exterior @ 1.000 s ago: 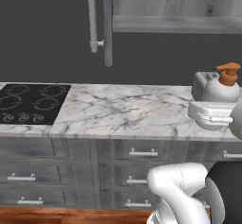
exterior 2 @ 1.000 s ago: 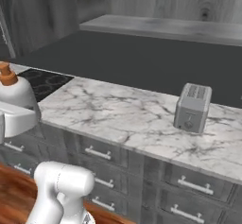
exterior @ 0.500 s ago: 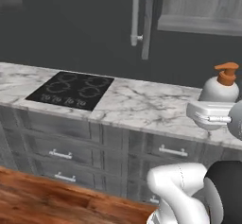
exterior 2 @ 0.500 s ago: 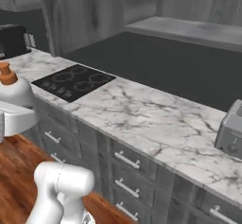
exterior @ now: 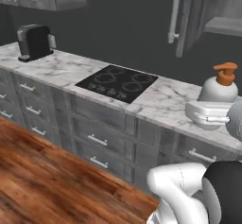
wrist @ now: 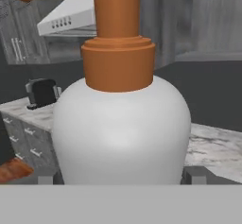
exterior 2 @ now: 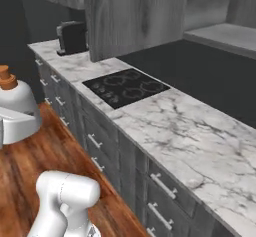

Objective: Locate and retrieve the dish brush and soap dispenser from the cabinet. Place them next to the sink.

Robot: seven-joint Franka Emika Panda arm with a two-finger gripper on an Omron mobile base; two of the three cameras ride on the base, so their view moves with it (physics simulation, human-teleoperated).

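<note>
soap dispenser point(wrist: 121, 124) clamped in gripper point(wrist: 121, 176), beside stovetop point(exterior: 118, 82) | out of cabinet point(exterior: 189, 15) | sink placement, dish brush left

You have bare white marble counter point(exterior 2: 190, 136) to the right of the flat black stovetop point(exterior: 118, 82). At the counter's far left stands a dark boxy appliance point(exterior: 34, 41). Above the stovetop's right edge, the grey cabinet door with its pale bar handle point(exterior: 176, 12) hangs open, narrowing overhead room.
</note>
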